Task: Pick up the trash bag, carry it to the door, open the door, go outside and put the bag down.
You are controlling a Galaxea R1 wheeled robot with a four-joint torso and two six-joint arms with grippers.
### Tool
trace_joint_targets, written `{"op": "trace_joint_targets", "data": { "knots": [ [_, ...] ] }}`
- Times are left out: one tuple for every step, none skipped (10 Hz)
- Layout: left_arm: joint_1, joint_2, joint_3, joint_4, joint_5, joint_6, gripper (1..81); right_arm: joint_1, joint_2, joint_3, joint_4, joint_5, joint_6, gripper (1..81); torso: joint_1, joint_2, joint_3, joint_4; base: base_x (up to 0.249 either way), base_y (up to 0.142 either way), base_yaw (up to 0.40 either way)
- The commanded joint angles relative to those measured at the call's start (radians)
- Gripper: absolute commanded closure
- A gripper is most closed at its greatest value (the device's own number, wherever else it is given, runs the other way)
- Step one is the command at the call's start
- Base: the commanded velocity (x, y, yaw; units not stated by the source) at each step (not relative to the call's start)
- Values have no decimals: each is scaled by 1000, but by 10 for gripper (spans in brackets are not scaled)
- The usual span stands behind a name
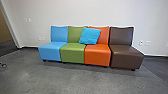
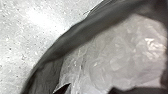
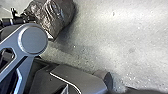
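I can't tell whether your jaws, left or right, are wide or narrow. The bag (image 3: 58, 15) is dark, glossy and crumpled, near a round grey joint (image 3: 33, 40); your left wrist view catches creased, shiny film up close. Beyond spreads speckled grey floor (image 1: 62, 80), then smooth, boxy blue, green, orange and brown seats (image 1: 72, 52) along a pale wall (image 1: 87, 12), a square blue cushion (image 1: 90, 36) tilted on them.

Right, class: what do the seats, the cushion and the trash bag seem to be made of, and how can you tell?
The seats look like smooth leather or vinyl, with a soft sheen. The cushion is probably fabric: fairly matt, faintly mottled. The trash bag looks like thin, glossy plastic, creased with bright glints.
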Motion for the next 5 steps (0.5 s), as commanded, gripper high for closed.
{"op": "trace_joint_targets", "data": {
  "knots": [
    [-129,5,-6,-8,-25,4,10,57,-62,34,11,-65,-1,10,0,0,0,0,0,0,0],
    [-133,14,-6,-8,-32,4,10,54,-59,29,11,-65,-1,10,0,0,0,0,0,0,0],
    [-135,34,-6,-2,-33,4,10,52,-54,26,11,-65,-1,10,0,0,0,0,0,0,0],
    [-135,62,-6,7,-47,4,10,52,-48,23,11,-65,-1,10,0,0,0,0,0,0,0],
    [-135,83,-6,11,-50,4,10,55,-43,20,11,-65,-1,10,0,0,0,0,0,0,0]
  ]
}}
